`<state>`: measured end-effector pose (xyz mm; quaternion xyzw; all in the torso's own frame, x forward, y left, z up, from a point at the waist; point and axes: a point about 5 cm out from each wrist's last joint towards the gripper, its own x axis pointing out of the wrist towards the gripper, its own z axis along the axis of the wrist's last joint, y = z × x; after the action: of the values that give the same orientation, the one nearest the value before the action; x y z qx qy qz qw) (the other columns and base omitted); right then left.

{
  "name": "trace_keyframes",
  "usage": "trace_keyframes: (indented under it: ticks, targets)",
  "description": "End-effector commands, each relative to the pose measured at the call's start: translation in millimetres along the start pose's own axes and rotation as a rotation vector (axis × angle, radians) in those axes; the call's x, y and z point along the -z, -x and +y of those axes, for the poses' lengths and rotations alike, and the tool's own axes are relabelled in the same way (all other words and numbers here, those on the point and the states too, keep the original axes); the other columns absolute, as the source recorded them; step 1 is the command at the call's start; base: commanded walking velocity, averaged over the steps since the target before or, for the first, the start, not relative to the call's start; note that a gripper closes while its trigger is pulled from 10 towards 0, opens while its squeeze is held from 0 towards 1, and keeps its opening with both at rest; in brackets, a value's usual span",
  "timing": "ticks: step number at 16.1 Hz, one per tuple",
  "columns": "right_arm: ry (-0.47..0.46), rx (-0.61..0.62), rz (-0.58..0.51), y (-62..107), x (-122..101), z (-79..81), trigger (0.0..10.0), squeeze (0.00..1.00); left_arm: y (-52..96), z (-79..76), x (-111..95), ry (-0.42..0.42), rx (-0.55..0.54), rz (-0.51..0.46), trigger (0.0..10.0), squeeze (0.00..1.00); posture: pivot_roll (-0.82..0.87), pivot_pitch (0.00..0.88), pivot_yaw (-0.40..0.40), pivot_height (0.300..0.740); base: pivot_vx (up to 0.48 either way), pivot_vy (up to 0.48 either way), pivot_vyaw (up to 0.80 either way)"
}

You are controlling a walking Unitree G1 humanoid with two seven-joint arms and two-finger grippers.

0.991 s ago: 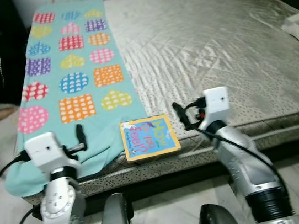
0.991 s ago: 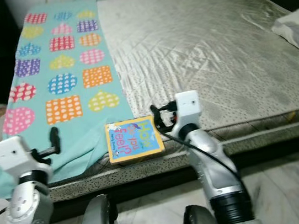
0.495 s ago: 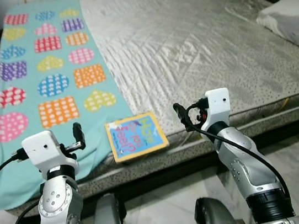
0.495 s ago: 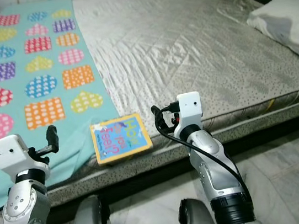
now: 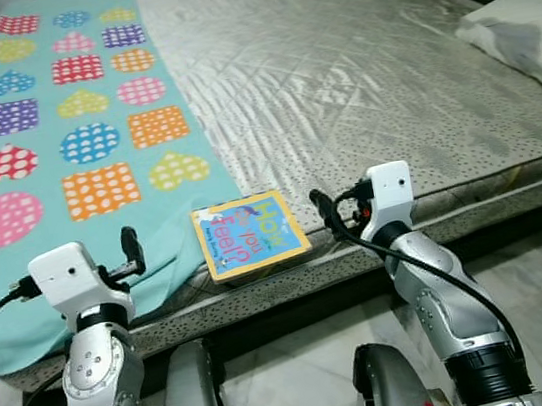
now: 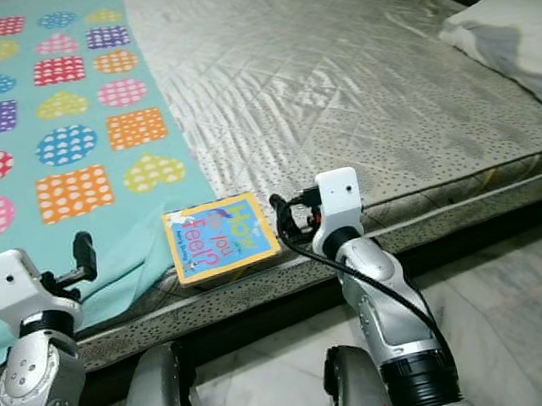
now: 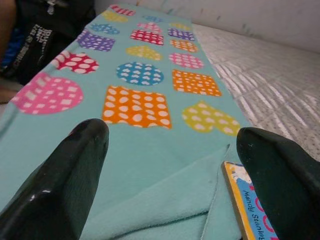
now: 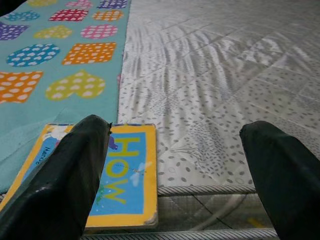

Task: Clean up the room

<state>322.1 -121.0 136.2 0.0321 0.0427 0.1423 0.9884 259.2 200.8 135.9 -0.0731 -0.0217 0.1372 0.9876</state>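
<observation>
book point(image 5: 249, 234) title half legible, pillow point(image 5: 521, 26) cut off

A home bedroom, likely: bare mattress point(image 5: 375, 77), patterned blanket point(image 5: 70, 140), pillow point(image 5: 524, 26).

arms: two, silver metal, built of rounded jointed segments; a black ribbed ring low on the right forearm
wrist housings: white boxy blocks, a small dark dot on each face
cables: black, looping from each housing
left gripper point(image 5: 132, 251): glossy black fingers
right gripper point(image 5: 322, 210): the same black
legs: grey, rounded tops
</observation>
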Motion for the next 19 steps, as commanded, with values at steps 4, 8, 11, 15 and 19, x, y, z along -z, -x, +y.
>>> trace_keyframes:
  ticks: [4,8,11,15,19]
  targets:
    - [0.021,0.005,-0.008,0.7,-2.1,-4.6,10.0,0.0,-0.1,-3.3,-1.1,0.009,0.006,-0.008,10.0,0.0,0.04,0.14,-0.074,0.542,0.376,0.0,0.0]
    - [0.028,-0.008,-0.012,0.5,-2.4,-3.0,10.0,0.0,-0.5,-5.7,-1.4,0.014,0.017,-0.011,10.0,0.0,0.04,0.132,-0.07,0.542,0.43,0.0,0.0]
    - [0.032,-0.008,-0.011,1.1,-1.4,-3.7,10.0,0.0,-1.2,-6.9,0.9,0.018,0.006,0.002,10.0,0.0,0.04,0.132,-0.07,0.542,0.226,0.0,0.0]
    - [0.042,-0.014,-0.01,0.8,-0.9,-3.9,10.0,0.0,-1.4,-7.8,2.4,0.021,-0.002,0.006,10.0,0.0,0.04,0.131,-0.072,0.542,0.0,0.0,0.0]
    - [0.069,-0.03,-0.021,1.3,-1.5,-3.5,10.0,0.0,-1.5,-8.2,3.4,0.02,-0.004,0.011,10.0,0.0,0.04,0.131,-0.072,0.542,0.0,0.0,0.4]
